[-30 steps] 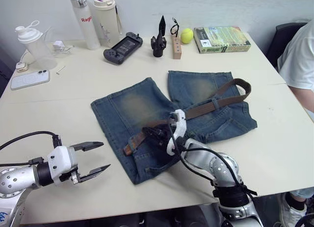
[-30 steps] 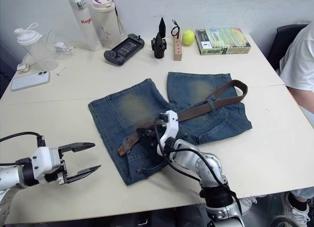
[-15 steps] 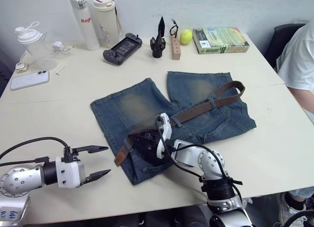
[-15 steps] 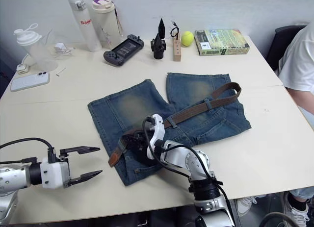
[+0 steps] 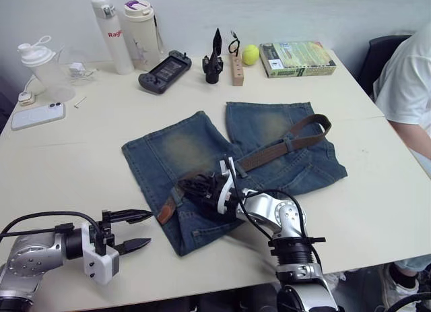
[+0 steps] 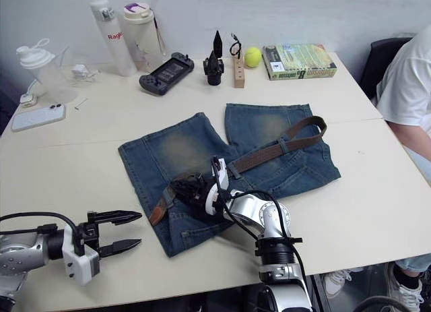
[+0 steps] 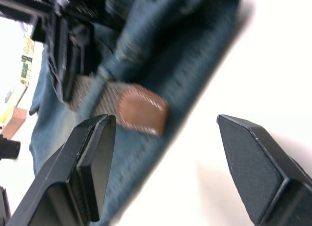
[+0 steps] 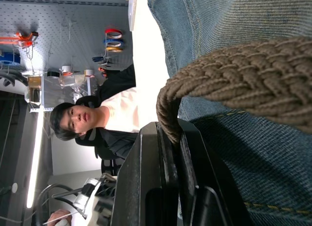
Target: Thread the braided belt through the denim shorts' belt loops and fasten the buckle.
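The denim shorts lie flat at the table's middle. The braided belt runs across them from a fold at the far right down to its brown leather tip near the shorts' left edge. One of the belt loops crosses it. I cannot make out the buckle. My right gripper is shut on the belt just behind the leather tip; the right wrist view shows the braid pinched between its fingers. My left gripper is open, low over bare table left of the shorts, pointing at the tip.
Along the far edge stand two bottles, a shaker, a phone, a game controller, a black tool, a wooden block, a tennis ball and a book. A person sits at the right.
My right gripper has drawn the belt leftward, so the leather tip now lies nearer the shorts' left edge. My left gripper has dropped lower and stays open. The camera has shifted a little.
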